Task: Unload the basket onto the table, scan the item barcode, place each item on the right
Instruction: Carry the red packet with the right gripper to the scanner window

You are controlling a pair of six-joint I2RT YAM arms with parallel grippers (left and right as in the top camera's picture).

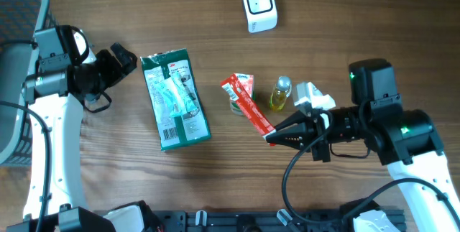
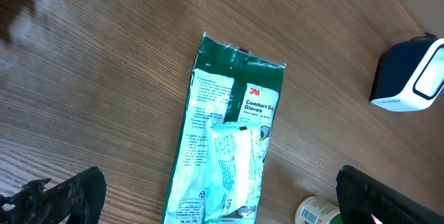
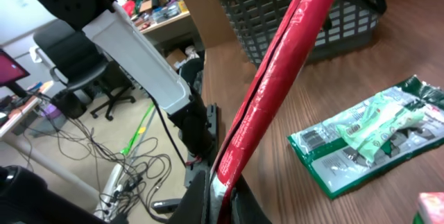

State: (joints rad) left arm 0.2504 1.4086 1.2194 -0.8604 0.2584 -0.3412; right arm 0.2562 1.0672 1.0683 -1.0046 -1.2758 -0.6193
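Plainly, pouch (image 1: 176, 121) holds gloves (image 2: 232, 158); right end effector (image 1: 272, 137) pinches red packet (image 1: 248, 104).

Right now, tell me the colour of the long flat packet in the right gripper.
Red; the long flat packet shows best in the overhead view.

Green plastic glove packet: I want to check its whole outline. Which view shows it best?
Overhead: the whole green plastic glove packet lies flat, nothing covering its edges. Left wrist is closer but cuts off its lower end; right wrist sees it obliquely, clipped at the frame edge.
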